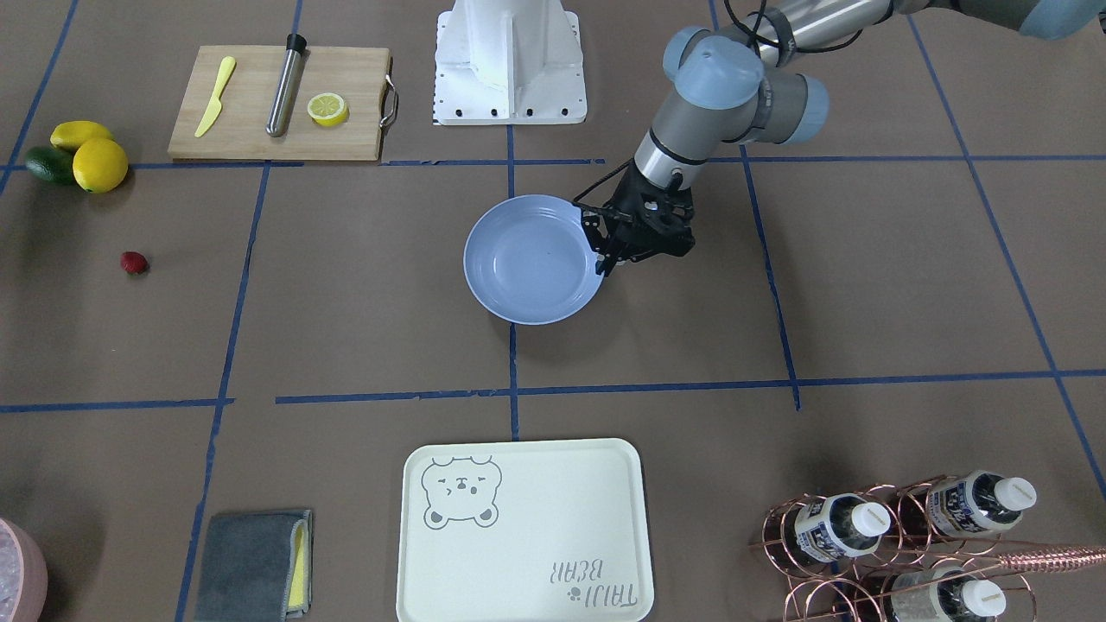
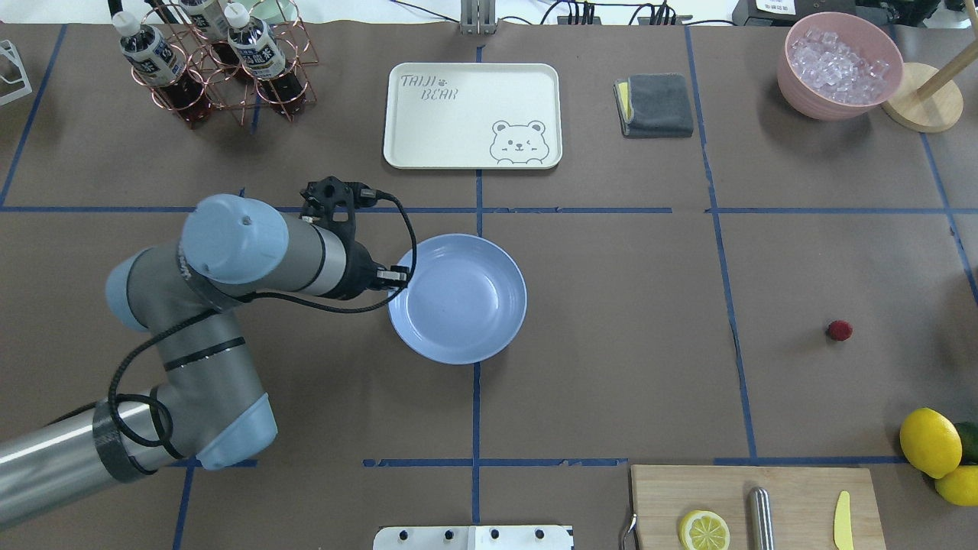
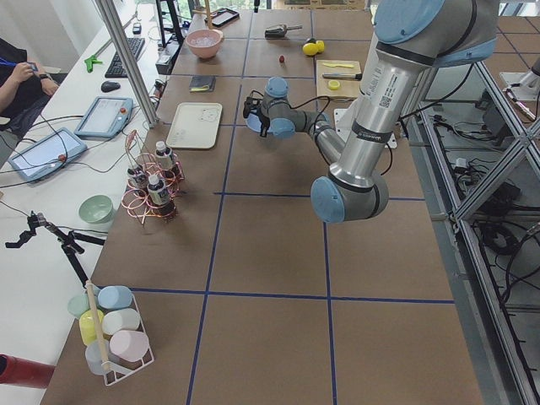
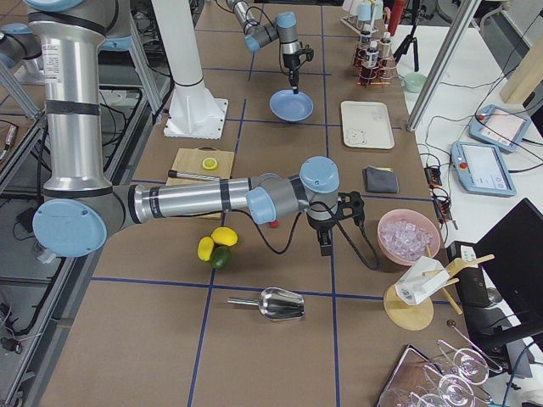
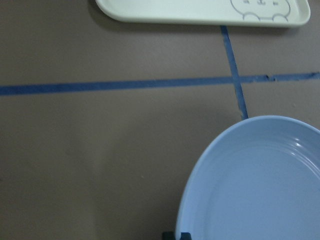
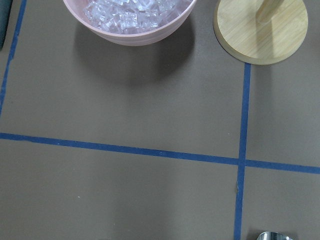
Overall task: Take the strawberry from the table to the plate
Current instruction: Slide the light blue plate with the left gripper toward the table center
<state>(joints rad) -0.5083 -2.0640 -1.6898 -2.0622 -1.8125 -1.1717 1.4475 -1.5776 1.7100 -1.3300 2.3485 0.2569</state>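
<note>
The strawberry [image 2: 839, 330] is a small dark-red berry lying alone on the brown table [image 2: 611, 344], far to the right of the plate; it also shows in the front view [image 1: 134, 263]. The light-blue plate [image 2: 458, 298] is held up above mid-table with nothing in it. My left gripper [image 1: 604, 257] is at the plate's rim, its fingers closed on the edge. In the left wrist view the plate [image 5: 260, 190] fills the lower right. My right gripper [image 4: 325, 248] shows only in the right side view, low over the table just beyond the strawberry [image 4: 273, 224]; I cannot tell its state.
A pink ice bowl [image 2: 840, 65] and wooden stand [image 2: 924, 103] are at the far right. Lemons [image 2: 931, 441] and a cutting board [image 2: 756, 504] lie near the robot on the right. The bear tray [image 2: 472, 114], grey cloth [image 2: 654, 105] and bottle rack [image 2: 206, 61] line the far edge.
</note>
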